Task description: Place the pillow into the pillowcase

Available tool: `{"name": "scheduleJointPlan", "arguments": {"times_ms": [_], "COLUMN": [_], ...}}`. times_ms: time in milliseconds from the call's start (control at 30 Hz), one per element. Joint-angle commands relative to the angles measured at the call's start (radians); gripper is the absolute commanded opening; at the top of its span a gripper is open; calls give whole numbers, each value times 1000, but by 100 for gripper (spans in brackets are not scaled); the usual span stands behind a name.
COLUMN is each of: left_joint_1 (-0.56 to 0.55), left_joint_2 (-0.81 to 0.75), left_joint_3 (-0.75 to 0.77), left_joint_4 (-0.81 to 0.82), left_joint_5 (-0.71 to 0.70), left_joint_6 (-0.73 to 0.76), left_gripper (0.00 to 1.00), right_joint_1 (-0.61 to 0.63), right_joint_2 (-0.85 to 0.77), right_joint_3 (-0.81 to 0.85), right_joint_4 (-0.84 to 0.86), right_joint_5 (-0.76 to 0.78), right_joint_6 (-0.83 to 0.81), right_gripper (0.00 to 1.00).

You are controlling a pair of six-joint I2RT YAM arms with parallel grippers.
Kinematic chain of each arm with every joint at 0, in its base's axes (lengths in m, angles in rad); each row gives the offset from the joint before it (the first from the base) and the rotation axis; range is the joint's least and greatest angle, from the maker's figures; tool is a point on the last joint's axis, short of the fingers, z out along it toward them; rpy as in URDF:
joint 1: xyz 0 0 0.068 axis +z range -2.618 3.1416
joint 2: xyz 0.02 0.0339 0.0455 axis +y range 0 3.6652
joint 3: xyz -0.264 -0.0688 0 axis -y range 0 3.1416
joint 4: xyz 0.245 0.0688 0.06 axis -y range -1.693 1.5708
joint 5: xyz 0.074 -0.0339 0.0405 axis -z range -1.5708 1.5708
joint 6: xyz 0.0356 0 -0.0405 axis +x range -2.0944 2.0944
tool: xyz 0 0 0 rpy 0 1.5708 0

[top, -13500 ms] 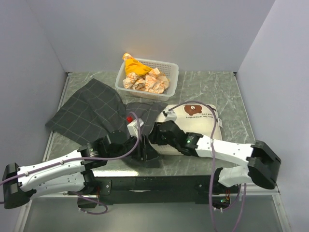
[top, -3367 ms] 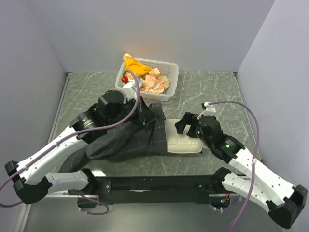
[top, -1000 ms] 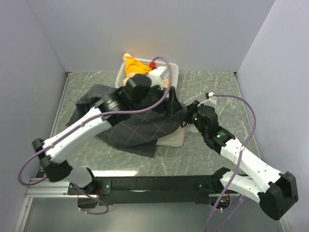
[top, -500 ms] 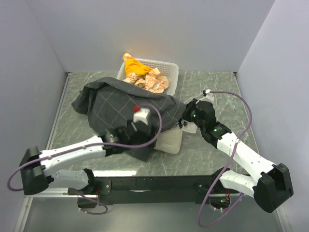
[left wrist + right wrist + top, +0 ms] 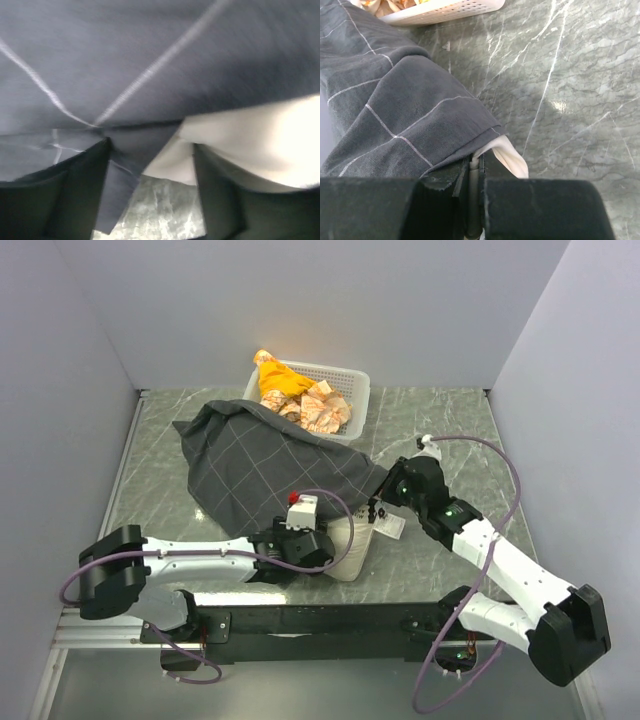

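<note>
Left hand [image 5: 328,546] [image 5: 150,145]: jaws wide, nothing between them; fingertips [image 5: 102,147] sit at the near hem of the pillowcase [image 5: 270,460] [image 5: 150,50], where the pillow [image 5: 352,545] [image 5: 260,145] comes out. Contact with the cloth cannot be told

Right hand [image 5: 385,502] [image 5: 476,170]: closed tight on a white corner of the pillow [image 5: 507,157] just under the pillowcase [image 5: 395,115] hem; whether the dark hem is pinched too cannot be told

Change vs half a second ago:
- left arm has dropped low along the near edge of the bench [image 5: 440,430] and its hand has moved right, to the pillow's near end
- pillowcase now leaves more of the pillow's near end showing
- right hand has shifted slightly nearer, grip unchanged

Pillow: mid-bench, mostly inside the case. Only its near end shows, a cream rounded edge resting on the bench [image 5: 160,210], plus the small corner at the right hand. Bear face not visible

Pillowcase: dark grey with thin light grid lines, mounded over the pillow, running from far left to near right. Its far edge touches the white basket [image 5: 357,400] [image 5: 445,12], which holds an orange cloth [image 5: 275,375] and crumpled wrappers [image 5: 318,412]
</note>
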Motion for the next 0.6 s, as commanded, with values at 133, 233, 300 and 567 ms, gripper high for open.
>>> {"name": "scheduleJointPlan", "arguments": {"times_ms": [133, 233, 300, 567], "left_joint_1": [-72, -94, -106, -357], "left_joint_2": [-20, -69, -98, 1], "left_joint_3": [74, 82, 102, 680], "left_joint_4": [-326, -388, -320, -210], "left_joint_5": [-248, -237, -172, 96], "left_joint_6": [-228, -237, -174, 322], "left_gripper": [22, 2, 1, 1], "right_joint_1": [9, 7, 7, 117], "right_joint_2": [-68, -64, -61, -84], "right_joint_3": [-21, -24, -24, 23], "right_joint_4": [-36, -30, -27, -56], "right_joint_5": [11, 13, 4, 50], "right_joint_6": [-65, -65, -62, -36], "right_gripper": [0, 0, 0, 0]}}
